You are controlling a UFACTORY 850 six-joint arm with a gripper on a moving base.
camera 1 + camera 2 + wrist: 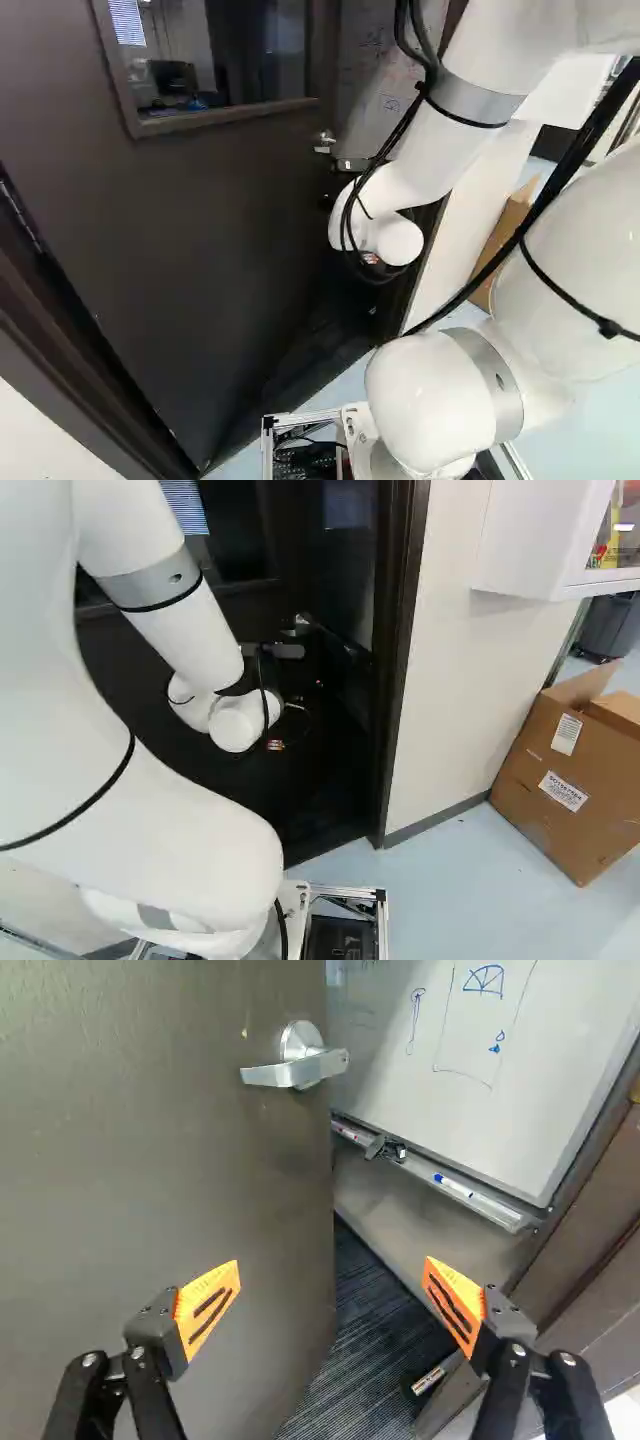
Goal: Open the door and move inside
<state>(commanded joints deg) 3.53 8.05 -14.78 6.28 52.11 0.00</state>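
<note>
"Which writing is there to see?"

"On the cardboard box (pixel 540 800), toward three o'clock in the right base view, I count two white labels (pixel 563 791). On the one whiteboard (pixel 400 1080), ahead of the gripper (pixel 275 745) toward one o'clock, there are blue hand drawings; one looks like an arch with spokes. Its tray (pixel 490 1212) bears a marker with blue cap (pixel 455 1186)."

"And the claw, please?"

"In the wrist view the gripper (pixel 332 1263) is released: its two fingers stand wide apart. Each orange pad (pixel 205 1295) has two dark stripes."

"Where is the door?"

"The brown door (pixel 150 1180) is ajar, ahead of the gripper, toward ten o'clock. It has one window (pixel 215 60) and one lever handle (pixel 285 1072), which is between eleven and twelve o'clock from the fingers. Dark striped carpet (pixel 365 1330) shows in the gap."
</note>
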